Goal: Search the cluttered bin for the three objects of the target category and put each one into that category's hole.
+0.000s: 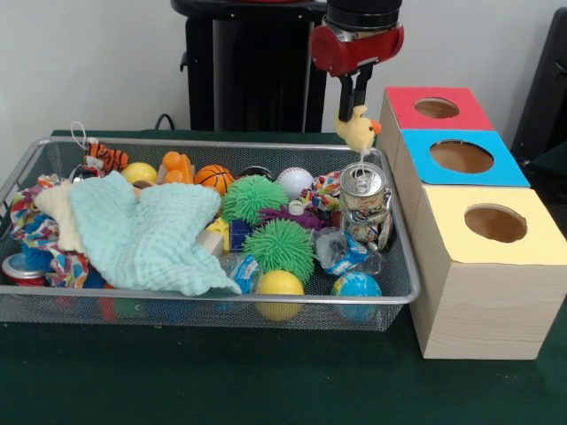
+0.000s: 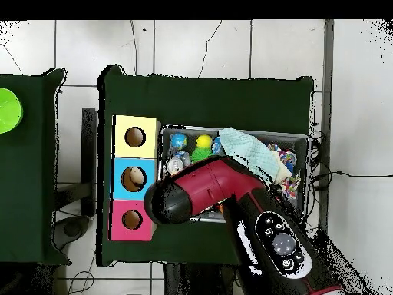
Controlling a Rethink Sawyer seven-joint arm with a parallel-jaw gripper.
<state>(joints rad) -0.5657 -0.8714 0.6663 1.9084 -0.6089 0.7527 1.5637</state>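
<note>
The wire mesh bin (image 1: pixel 213 299) holds a heap of toys; it also shows in the overhead view (image 2: pixel 230 129). A dented metal can (image 1: pixel 364 202) stands upright at the bin's right end. A second can (image 1: pixel 21 270), red-sided, lies at the front left corner. My gripper (image 1: pixel 354 99) hangs above the upright can, shut on a small yellow duck toy (image 1: pixel 357 129) held clear of the bin. In the overhead view my arm (image 2: pixel 222 192) hides the gripper. The red-topped box's hole (image 1: pixel 436 108) is just right of the gripper; it also shows in the overhead view (image 2: pixel 132 220).
A blue-topped box (image 1: pixel 461 157) and a yellow-topped box (image 1: pixel 494 223) stand in a row with the red one beside the bin. A mint cloth (image 1: pixel 146 235), green spiky balls (image 1: pixel 278 248), balls and crushed bottles (image 1: pixel 341 252) fill the bin.
</note>
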